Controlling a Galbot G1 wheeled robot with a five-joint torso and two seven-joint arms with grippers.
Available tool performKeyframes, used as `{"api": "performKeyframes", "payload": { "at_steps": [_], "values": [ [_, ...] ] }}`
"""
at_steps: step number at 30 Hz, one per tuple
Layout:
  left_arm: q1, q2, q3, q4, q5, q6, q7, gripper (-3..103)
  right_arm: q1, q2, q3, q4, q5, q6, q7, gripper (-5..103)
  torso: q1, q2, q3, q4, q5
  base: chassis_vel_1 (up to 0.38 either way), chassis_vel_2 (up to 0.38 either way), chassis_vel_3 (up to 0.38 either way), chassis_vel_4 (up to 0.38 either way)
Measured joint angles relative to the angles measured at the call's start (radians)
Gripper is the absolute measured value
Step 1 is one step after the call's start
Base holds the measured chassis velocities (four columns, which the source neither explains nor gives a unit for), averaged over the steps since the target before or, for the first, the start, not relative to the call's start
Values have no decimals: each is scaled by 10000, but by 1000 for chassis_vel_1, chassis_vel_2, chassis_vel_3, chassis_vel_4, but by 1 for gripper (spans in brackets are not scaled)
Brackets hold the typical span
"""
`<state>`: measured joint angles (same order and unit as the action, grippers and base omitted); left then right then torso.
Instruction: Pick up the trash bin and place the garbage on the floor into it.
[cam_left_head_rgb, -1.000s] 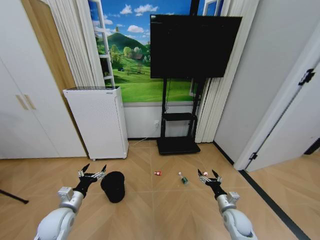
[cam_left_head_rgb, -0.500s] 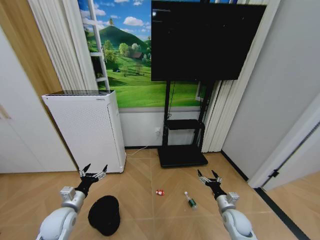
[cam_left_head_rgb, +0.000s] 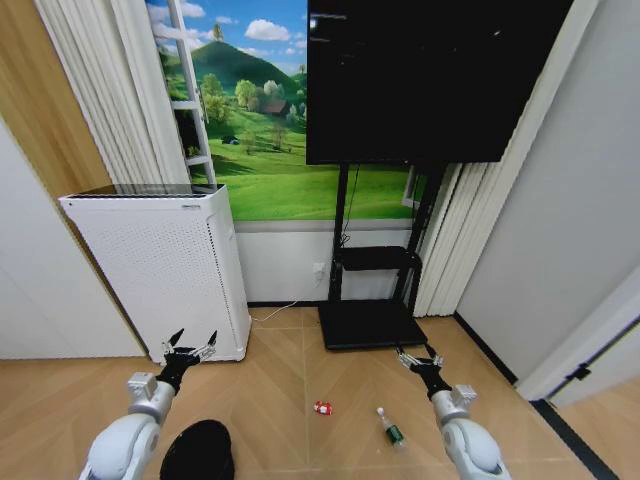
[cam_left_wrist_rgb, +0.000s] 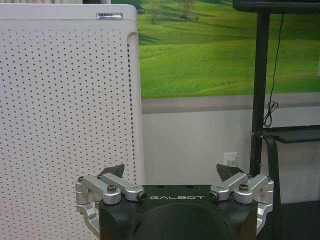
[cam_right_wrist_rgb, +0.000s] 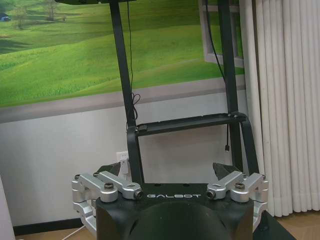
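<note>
Closer now: the whole head view has shifted, so the camera has moved in and the litter sits lower in frame. Left gripper (cam_left_head_rgb: 190, 344) hangs at 8 o'clock, fingers spread, empty; right gripper (cam_left_head_rgb: 420, 357) at 4 o'clock, spread too. Trash bin (cam_left_head_rgb: 199, 451) lies at 7 o'clock by the left arm. Red-and-white wrapper (cam_left_head_rgb: 322, 407) and green bottle (cam_left_head_rgb: 390, 429) rest on the floor (cam_left_head_rgb: 280, 390) between the grippers, white appliance (cam_left_head_rgb: 160, 270) behind.

Home living room: television (cam_left_head_rgb: 430, 80), parquet (cam_left_head_rgb: 290, 380)

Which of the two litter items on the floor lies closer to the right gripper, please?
The small green bottle with a white cap; the red-and-white scrap lies farther from the right gripper, toward the black round bin.
</note>
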<state>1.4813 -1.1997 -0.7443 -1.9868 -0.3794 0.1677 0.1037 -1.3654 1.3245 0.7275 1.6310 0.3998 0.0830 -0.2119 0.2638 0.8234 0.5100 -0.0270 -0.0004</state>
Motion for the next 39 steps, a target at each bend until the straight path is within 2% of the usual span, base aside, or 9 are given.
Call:
{"api": "performKeyframes", "payload": {
  "at_steps": [14, 20, 39],
  "values": [
    [-7, -29, 56, 54, 71, -21, 13, 100, 51, -1, -20, -95, 5, 39, 1, 100, -183, -380, -197, 2, 4, 0, 0, 0, 0],
    [-59, -29, 84, 146, 91, -80, 120, 100, 45, 15, -5, -114, 2, 54, 3, 100, -349, -797, -450, 1, 4, 0, 0, 0, 0],
    [40, -79, 59, 164, 177, -232, 296, 100, -21, 32, 10, -98, -19, 134, 2, 100, -695, -1600, -910, 2, 4, 0, 0, 0, 0]
  ]
}}
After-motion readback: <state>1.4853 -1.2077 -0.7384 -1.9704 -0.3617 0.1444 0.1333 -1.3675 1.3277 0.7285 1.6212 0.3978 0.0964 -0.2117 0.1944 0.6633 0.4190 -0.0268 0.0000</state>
